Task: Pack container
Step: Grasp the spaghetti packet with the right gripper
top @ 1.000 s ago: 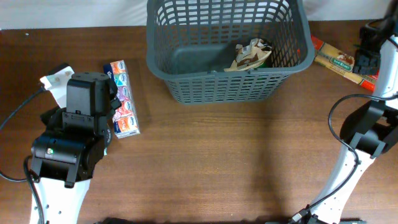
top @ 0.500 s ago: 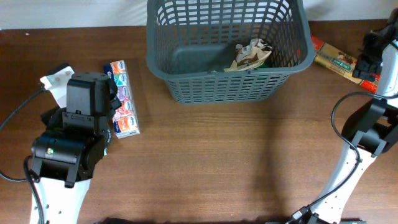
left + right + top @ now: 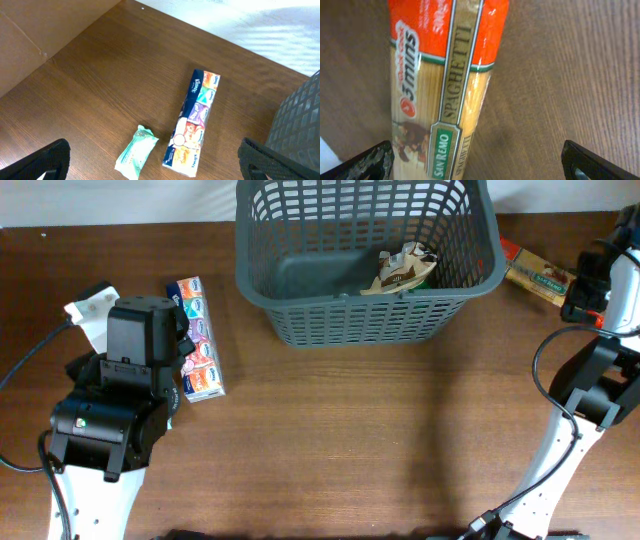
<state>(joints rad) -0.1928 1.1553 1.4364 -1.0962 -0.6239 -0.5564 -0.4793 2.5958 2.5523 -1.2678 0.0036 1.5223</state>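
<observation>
The dark grey slatted basket (image 3: 365, 250) stands at the back middle of the table with a crumpled brown and white packet (image 3: 402, 267) inside. Its corner shows in the left wrist view (image 3: 300, 120). My left gripper (image 3: 155, 167) is open above a Kleenex tissue multipack (image 3: 192, 122) and a small green tissue pack (image 3: 136, 158); the multipack also shows in the overhead view (image 3: 195, 337). My right gripper (image 3: 480, 165) is open, low over a spaghetti packet (image 3: 447, 75), which lies by its left finger. The packet (image 3: 540, 275) shows right of the basket.
A white wall or cloth edge runs along the table's back (image 3: 260, 25). The right arm's base and cable (image 3: 575, 410) stand at the right edge. The left arm's body (image 3: 115, 410) covers the left front.
The right gripper has moved down and slightly toward the front over the spaghetti packet. The left arm and the items have not moved.
</observation>
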